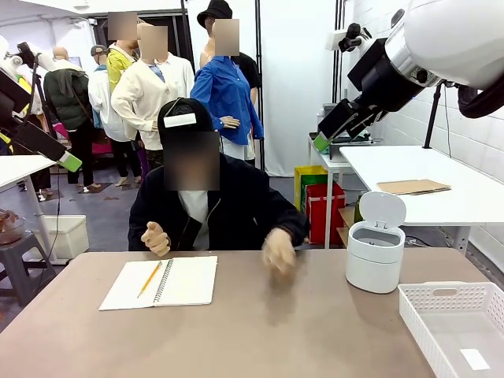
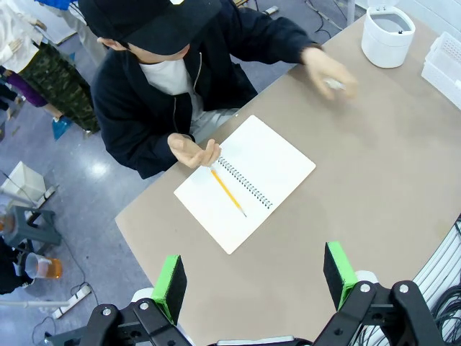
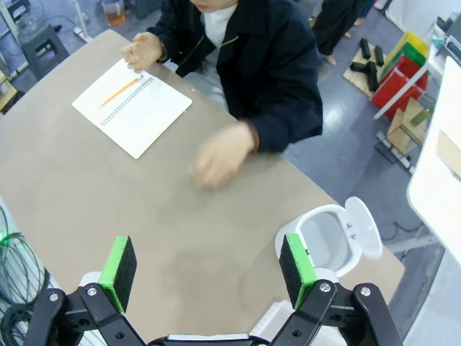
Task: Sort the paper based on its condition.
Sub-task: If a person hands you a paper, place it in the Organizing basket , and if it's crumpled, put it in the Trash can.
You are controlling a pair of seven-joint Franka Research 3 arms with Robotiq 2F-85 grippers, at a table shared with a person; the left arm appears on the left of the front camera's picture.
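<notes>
Left gripper (image 2: 254,275) gapes empty near the notebook (image 2: 245,180); past the notebook a hand (image 2: 328,71) holds something white, maybe paper (image 2: 336,84). Right gripper (image 3: 209,261) gapes empty too. Front view: that hand is blurred right of the notebook. Sorting looks unstarted; the next move needs 1 sheet laid within reach.

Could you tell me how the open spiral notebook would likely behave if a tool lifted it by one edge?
The open spiral notebook looks light and would probably sag and fold at its wire spine, showing only thin pages. The pencil resting on one page beside the spine would likely roll off once tilted.
</notes>
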